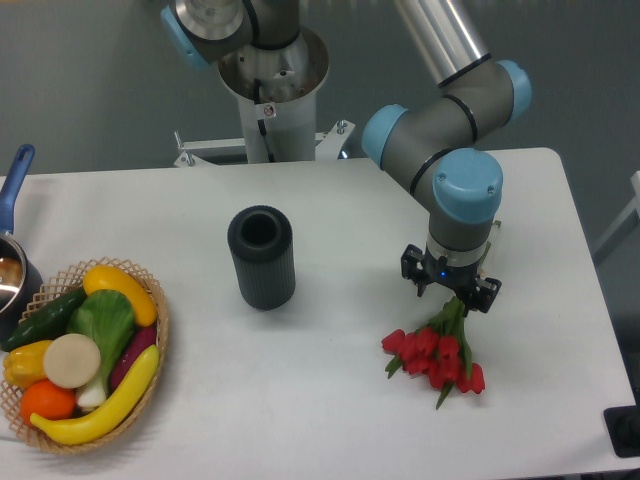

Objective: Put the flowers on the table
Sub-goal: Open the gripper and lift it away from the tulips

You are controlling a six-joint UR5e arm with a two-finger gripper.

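The flowers (435, 356), red tulip buds on thin green stems, lie on the white table (330, 400) at the right, buds toward the front edge. Their stems run back under my gripper (451, 291), which points straight down just behind the buds. The jaws look open and the stems released, though the wrist above partly hides them. The buds rest on the tabletop.
A dark ribbed cylinder (262, 257) stands upright left of the gripper. At the front left corner sits a wicker basket (160, 312) of vegetables, with a blue-handled pot (12, 262) behind it. The arm's base (270, 90) is at the back edge.
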